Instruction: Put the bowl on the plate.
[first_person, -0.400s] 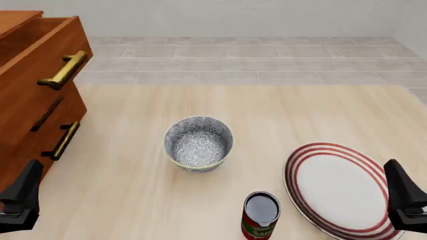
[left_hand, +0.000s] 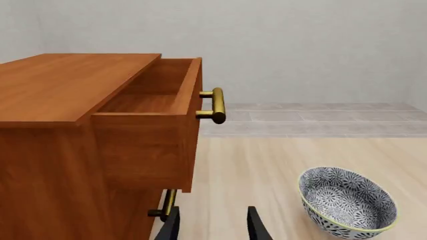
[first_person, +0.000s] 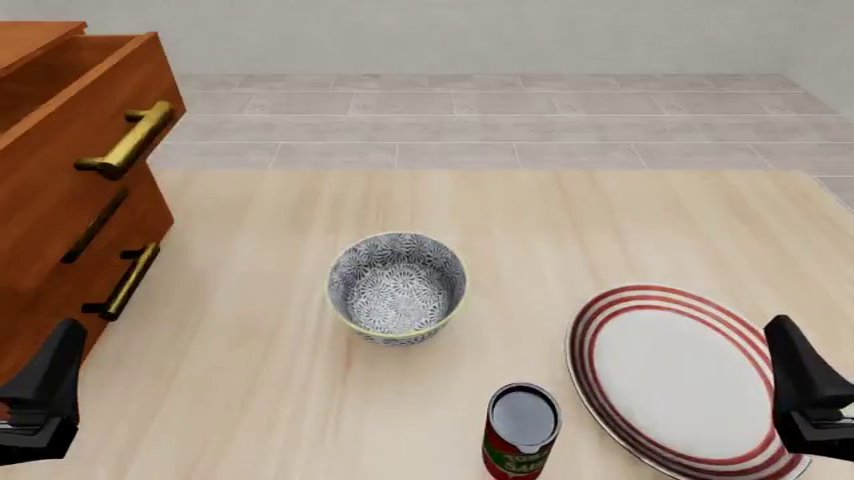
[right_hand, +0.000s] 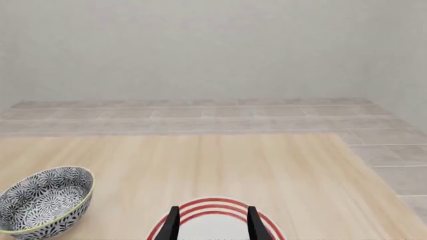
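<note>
Your left tool (first_person: 38, 400) sits at the near left corner of the table (first_person: 534, 220), and its two fingers (left_hand: 257, 227) are spread apart with nothing between them. Your right tool (first_person: 809, 395) is at the near right edge, also spread and holding nothing; in its own wrist view the fingers (right_hand: 255, 226) stand over the far rim of the plate (right_hand: 215, 206), and I cannot tell if they touch it.

The bowl (first_person: 396, 288) stands upright on the table, about in the middle between your two tools and a little farther away than they are. It has a grey and white flower pattern and a pale yellow rim. It is not on the plate (first_person: 683, 375); the plate lies flat to the right of it and nearer to you, well apart from the bowl.

A small can (first_person: 521, 432) with a red label stands upright near the front edge, just beside the left rim of the plate, and it is nearer to you than the bowl.

At the left side there is a wooden cabinet (first_person: 67, 200). Its top drawer (left_hand: 157, 105) is pulled out and has a brass handle (first_person: 127, 140).
</note>
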